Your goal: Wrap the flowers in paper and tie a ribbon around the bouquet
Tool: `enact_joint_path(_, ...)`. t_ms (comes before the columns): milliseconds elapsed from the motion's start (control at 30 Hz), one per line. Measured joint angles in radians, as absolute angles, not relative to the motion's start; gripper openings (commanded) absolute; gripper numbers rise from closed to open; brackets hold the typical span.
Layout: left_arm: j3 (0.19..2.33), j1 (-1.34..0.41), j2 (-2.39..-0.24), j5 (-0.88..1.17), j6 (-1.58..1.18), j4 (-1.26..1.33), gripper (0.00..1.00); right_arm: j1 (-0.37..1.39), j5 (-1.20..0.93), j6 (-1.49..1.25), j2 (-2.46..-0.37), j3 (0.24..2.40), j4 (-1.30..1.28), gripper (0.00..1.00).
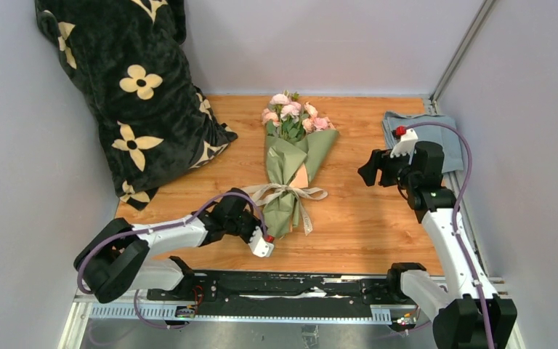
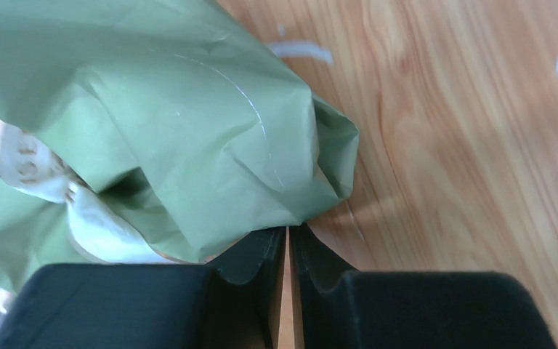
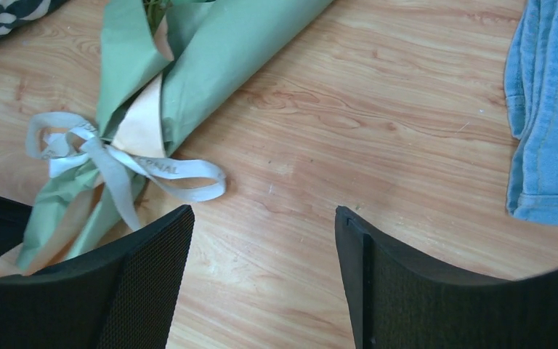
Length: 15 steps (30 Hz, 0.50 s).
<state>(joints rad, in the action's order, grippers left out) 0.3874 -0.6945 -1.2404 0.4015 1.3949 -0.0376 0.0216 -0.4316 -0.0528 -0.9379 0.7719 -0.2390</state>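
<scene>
The bouquet [image 1: 290, 167] lies on the wooden table, its pink flowers [image 1: 290, 113] pointing to the far side. Sage-green paper [image 3: 225, 58] with a peach inner edge wraps the stems. A cream ribbon [image 1: 290, 195] is tied in a bow round the middle, and its loops [image 3: 116, 163] trail on the wood. My left gripper [image 1: 261, 231] sits at the cone's near end. In the left wrist view its jaws [image 2: 288, 229] are closed to a thin slit, pinching the crumpled paper [image 2: 189, 109] at its tip. Well to the right of the bouquet, my right gripper [image 3: 264, 211] hangs open above bare wood.
A black plush blanket [image 1: 138, 94] with cream flower prints leans in the far left corner. A folded blue-grey cloth [image 1: 450, 134] lies at the far right, beside my right arm. Grey walls close three sides, and a black rail [image 1: 283, 287] runs along the near edge.
</scene>
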Motion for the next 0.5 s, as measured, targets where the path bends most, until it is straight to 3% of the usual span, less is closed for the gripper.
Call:
enact_joint_path(233, 0.413, -0.9, -1.3, 0.377, 1.293, 0.138, 0.18, 0.022, -0.45, -0.06, -0.855, 0.746, -0.252, 0.77)
enact_joint_path(400, 0.441, -0.953, -1.188, 0.284, 1.116, 0.13, 0.53, 0.022, -0.442, -0.06, -0.858, 0.724, -0.234, 0.81)
enact_joint_path(500, 0.513, -0.898, -1.091, 0.215, 0.93, 0.055, 0.71, 0.022, -0.41, -0.066, -0.869, 0.689, -0.2, 0.82)
